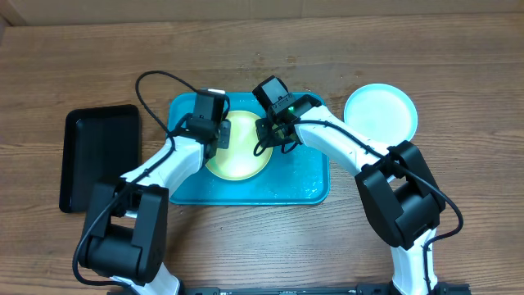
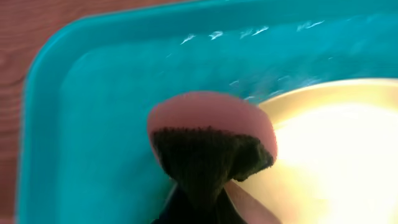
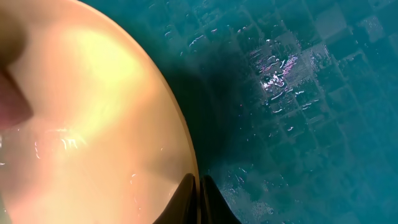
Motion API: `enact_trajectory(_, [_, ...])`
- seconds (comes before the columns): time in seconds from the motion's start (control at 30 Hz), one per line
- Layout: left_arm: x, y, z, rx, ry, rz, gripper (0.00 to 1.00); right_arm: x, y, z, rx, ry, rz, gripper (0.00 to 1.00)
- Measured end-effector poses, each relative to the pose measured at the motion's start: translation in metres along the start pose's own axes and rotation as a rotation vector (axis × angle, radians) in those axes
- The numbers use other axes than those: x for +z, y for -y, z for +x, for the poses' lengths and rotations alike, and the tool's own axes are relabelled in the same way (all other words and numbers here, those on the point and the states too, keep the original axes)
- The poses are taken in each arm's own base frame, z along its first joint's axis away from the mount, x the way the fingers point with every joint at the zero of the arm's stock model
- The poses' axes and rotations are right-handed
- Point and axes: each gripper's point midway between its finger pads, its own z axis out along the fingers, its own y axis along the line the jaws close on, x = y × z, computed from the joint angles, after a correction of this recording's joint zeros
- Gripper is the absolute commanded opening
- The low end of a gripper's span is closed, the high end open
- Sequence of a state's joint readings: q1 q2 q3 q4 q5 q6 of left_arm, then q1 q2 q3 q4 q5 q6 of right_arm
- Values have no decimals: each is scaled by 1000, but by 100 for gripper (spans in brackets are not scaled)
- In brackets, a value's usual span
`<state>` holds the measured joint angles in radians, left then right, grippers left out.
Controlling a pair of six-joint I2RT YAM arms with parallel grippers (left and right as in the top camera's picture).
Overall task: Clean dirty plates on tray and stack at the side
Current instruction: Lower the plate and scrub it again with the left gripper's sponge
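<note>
The yellow-green rimmed plate (image 1: pixel 237 156) lies on the turquoise tray (image 1: pixel 304 185), which is wet. My left gripper (image 1: pixel 214 135) is shut on a pink sponge with a dark scouring face (image 2: pixel 208 115), held at the plate's left edge (image 2: pixel 336 143) over the tray floor (image 2: pixel 93 124). My right gripper (image 1: pixel 274 135) is shut on the plate's right rim; in the right wrist view its fingers (image 3: pixel 199 199) pinch the rim (image 3: pixel 93 124) above the wet tray (image 3: pixel 298 124). The light blue plate (image 1: pixel 380 112) lies on the table to the right of the tray. The white plate is not in view.
A smaller black rectangular tray (image 1: pixel 98 156) lies on the wooden table to the left of the turquoise tray. Both arms reach in from the front edge, and cables loop over the tray's far side.
</note>
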<state>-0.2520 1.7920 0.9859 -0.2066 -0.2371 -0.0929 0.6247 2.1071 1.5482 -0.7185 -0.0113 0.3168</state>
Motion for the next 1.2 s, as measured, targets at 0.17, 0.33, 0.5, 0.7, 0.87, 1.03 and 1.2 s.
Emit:
enact_trajectory(0.17, [1, -14, 0, -8, -2, -61, 4, 0, -5, 0, -6, 4, -12, 4])
enact_trajectory(0.33, [1, -15, 8, -4, -33, -57, 4, 0, -8, 1, -12, 2, -17, 4])
enact_trajectory(0.5, [-2, -1, 18, 36, -74, -24, 4, 0, -6, 2, -12, -1, -10, 4])
enact_trajectory(0.7, [-11, 30, 38, 132, -139, 34, 4, 0, -4, 3, -20, -3, 0, 4])
enact_trajectory(0.87, [-13, 31, 46, 146, -176, 36, 4, 1, -4, 4, -28, -6, -1, 4])
enact_trajectory(1.03, [-12, 31, 40, 140, -151, 30, 4, 1, -3, 4, -32, -6, 0, 4])
enact_trajectory(1.2, [-9, 20, 4, 103, 1, -52, 4, 1, -5, 1, -30, 6, -5, 4])
